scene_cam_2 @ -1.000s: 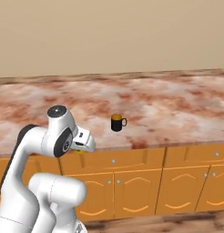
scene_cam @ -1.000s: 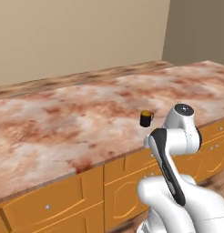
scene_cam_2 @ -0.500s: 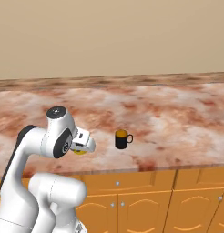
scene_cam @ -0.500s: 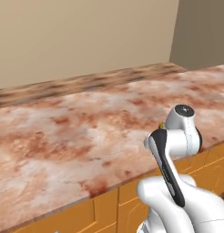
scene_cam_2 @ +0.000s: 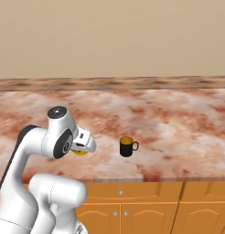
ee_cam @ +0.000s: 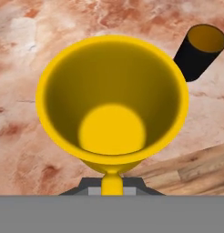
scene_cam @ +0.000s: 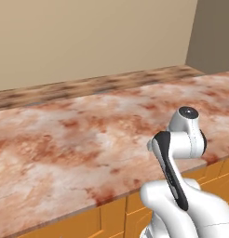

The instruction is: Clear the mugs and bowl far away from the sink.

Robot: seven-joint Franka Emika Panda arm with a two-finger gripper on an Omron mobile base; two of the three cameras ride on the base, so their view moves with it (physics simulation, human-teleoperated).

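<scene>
Start with the plain beige wall (scene_cam: pixel 88 37), which runs behind the whole work area. In front of it lies the countertop (scene_cam_2: pixel 178 114), a long slab with a mottled red-brown and cream stone pattern and a darker raised strip along its far edge. Below its near edge you find the orange-brown wooden cabinets (scene_cam_2: pixel 132 205), with small round metal knobs on the door fronts.

The white arm (scene_cam_2: pixel 41 146) rises in front of the cabinets and bends forward over the near edge of the countertop. In the left base view the arm (scene_cam: pixel 181 139) stands at the right and covers the counter edge behind it.

Locate the black mug (scene_cam_2: pixel 126 146) upright on the countertop, near the front edge and just right of the hand. Its inside is yellow-orange and its handle points right. In the hand view the black mug (ee_cam: pixel 201 51) sits at the upper right, apart from the held item.

The gripper (ee_cam: pixel 112 182) is closed on a yellow mug (ee_cam: pixel 111 104), pinching a narrow yellow part at its near side. The open mouth faces the hand camera, above the countertop. From the right base view, the yellow mug (scene_cam_2: pixel 80 152) shows just under the gripper (scene_cam_2: pixel 84 142).
</scene>
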